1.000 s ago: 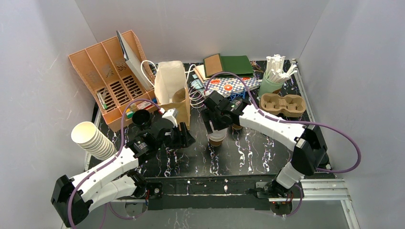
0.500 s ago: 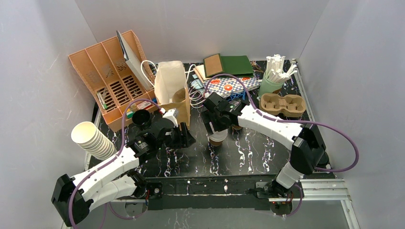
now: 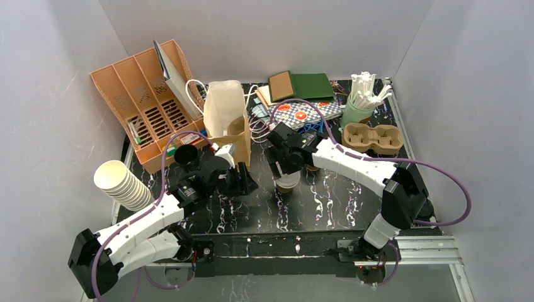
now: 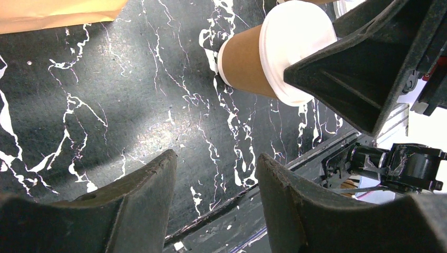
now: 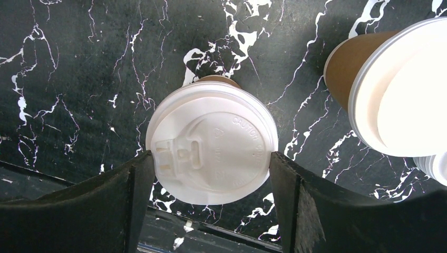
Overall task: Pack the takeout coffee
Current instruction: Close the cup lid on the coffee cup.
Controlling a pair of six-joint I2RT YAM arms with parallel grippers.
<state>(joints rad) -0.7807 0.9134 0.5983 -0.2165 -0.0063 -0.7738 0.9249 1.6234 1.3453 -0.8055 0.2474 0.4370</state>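
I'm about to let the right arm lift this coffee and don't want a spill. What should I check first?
1. Right gripper fingers against both sides of the lid: ok.
2. Lid sitting flat on the coffee cup: ok.
3. Neighbouring cup apart from the right gripper: ok, though close.
4. Left gripper open, empty, clear of the coffee cup: ok.
5. Cardboard carrier wells free: ok.
6. Brown paper bag mouth open: cannot tell.
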